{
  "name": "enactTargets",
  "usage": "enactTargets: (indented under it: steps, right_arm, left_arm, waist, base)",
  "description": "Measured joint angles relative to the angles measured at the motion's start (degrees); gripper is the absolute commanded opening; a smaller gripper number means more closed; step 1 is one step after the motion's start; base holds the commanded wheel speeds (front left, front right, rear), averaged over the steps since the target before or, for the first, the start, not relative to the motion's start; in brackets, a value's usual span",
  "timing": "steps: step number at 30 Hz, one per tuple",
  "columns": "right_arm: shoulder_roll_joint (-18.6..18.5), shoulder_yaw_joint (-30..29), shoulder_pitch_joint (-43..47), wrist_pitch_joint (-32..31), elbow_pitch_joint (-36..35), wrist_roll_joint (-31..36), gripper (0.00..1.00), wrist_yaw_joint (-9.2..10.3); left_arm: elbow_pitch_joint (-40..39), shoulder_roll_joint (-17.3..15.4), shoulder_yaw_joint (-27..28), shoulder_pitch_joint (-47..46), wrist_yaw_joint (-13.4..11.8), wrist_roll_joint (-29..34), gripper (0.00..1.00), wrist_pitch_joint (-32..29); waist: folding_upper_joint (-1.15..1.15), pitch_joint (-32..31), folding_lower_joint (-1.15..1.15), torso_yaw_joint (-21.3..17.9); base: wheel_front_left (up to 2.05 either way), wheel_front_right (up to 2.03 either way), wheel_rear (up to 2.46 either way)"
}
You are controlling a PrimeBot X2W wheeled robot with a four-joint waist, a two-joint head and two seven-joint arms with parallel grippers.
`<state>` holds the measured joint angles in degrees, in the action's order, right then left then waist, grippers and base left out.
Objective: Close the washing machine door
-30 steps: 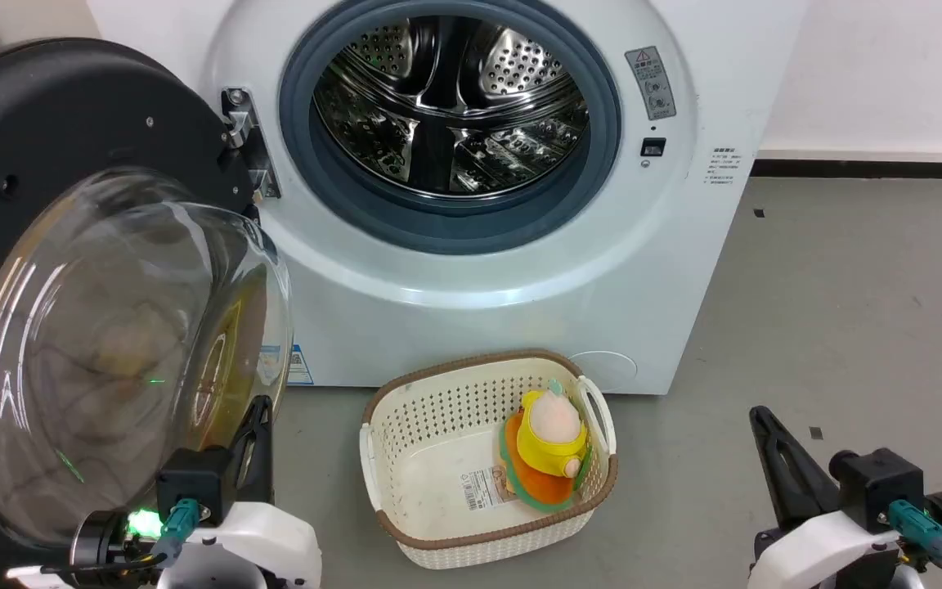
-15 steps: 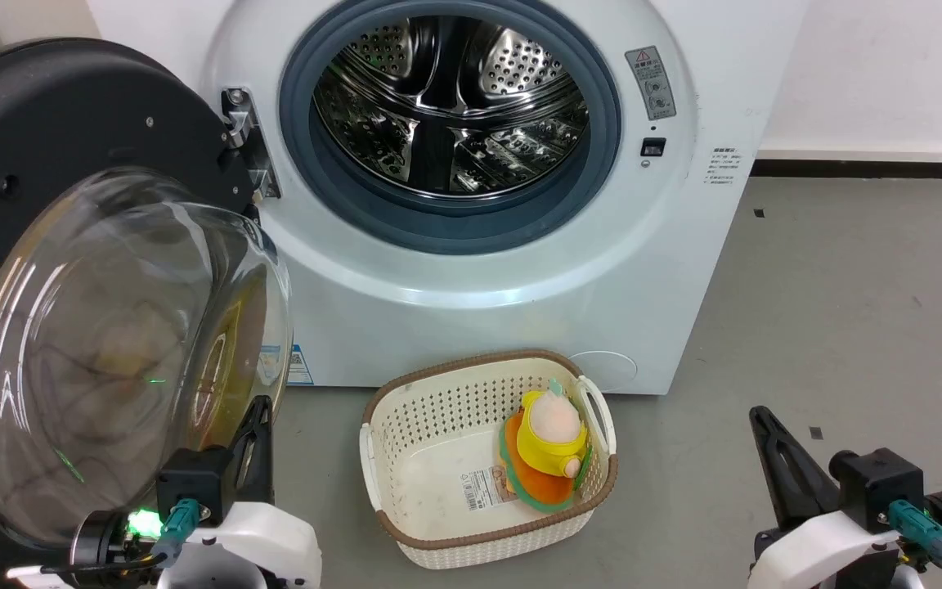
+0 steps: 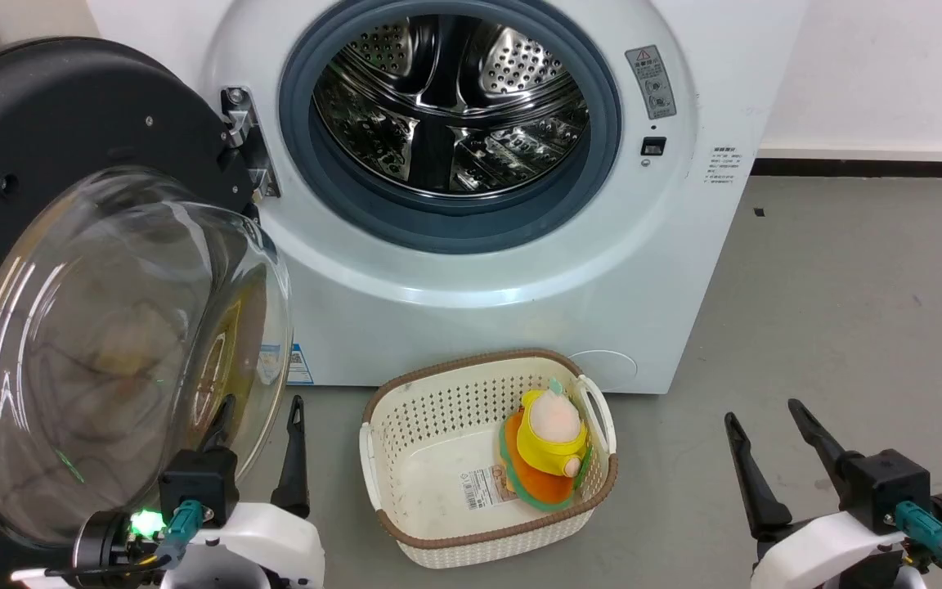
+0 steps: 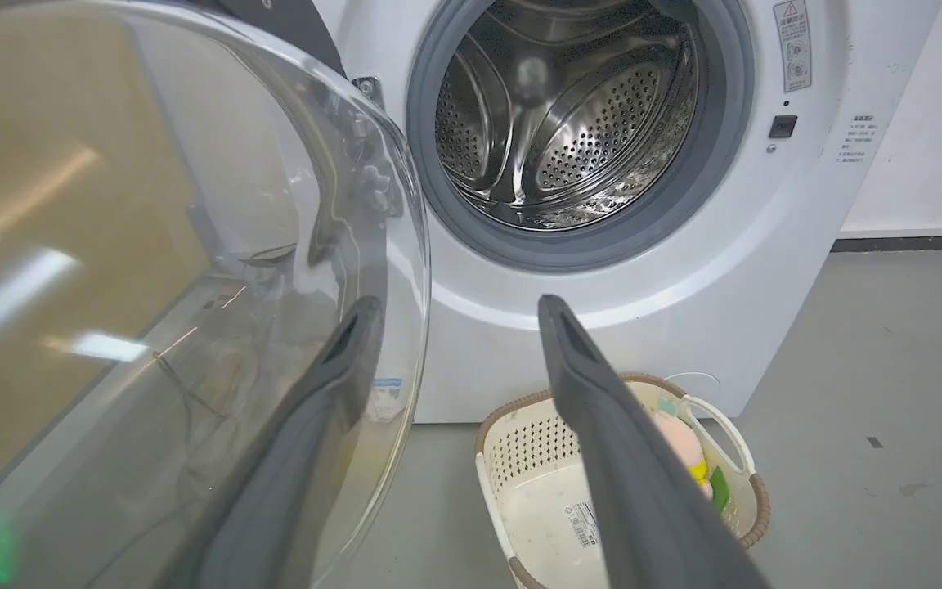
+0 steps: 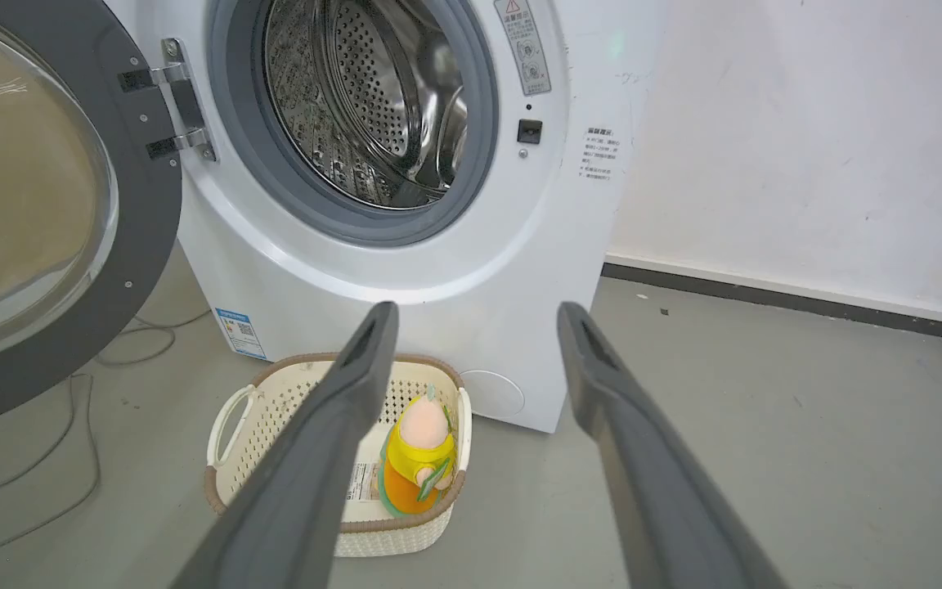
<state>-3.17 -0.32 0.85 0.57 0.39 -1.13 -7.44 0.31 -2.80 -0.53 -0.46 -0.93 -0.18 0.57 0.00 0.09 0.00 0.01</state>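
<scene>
One open door, left edge cropped

Door: your washing machine door runs off the picture's edge, left of the left fingers.
Glass contact: you cannot tell whether the leftmost finger touches the door's glass.
Sticker: the warning sticker beyond the fingers carries print too small to read.
</scene>
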Motion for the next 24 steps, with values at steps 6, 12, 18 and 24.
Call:
enactTargets:
  steps: [6,12,18,24]
  right_arm:
    - [0.0,-0.37,0.0,0.63,0.02,-0.7,1.0,0.0]
    - [0.0,-0.78,0.0,1.35,0.04,-1.18,1.0,0.0]
    - [0.0,-1.2,0.01,2.08,0.11,-2.26,1.0,0.0]
    - [0.0,-1.59,0.02,2.68,0.19,-3.02,1.0,0.0]
  left_arm:
    - [0.02,0.0,-0.4,-0.01,-1.02,0.0,0.0,0.58]
    - [-0.18,0.0,-0.52,-0.02,-1.53,-0.01,0.0,1.27]
    - [-1.37,-0.04,-0.51,-0.37,-1.96,-0.11,0.0,2.09]
    - [-3.53,-0.09,-0.33,-2.08,-1.91,-0.71,0.0,2.79]
  waist:
    - [0.0,0.06,0.0,0.05]
    - [0.0,0.13,0.0,0.25]
    - [0.0,0.22,0.01,0.84]
    - [0.0,0.43,0.0,1.91]
  base:
    - [0.0,0.0,0.0]
    - [0.0,0.0,0.0]
    - [0.0,0.0,0.0]
    - [0.0,0.0,0.0]
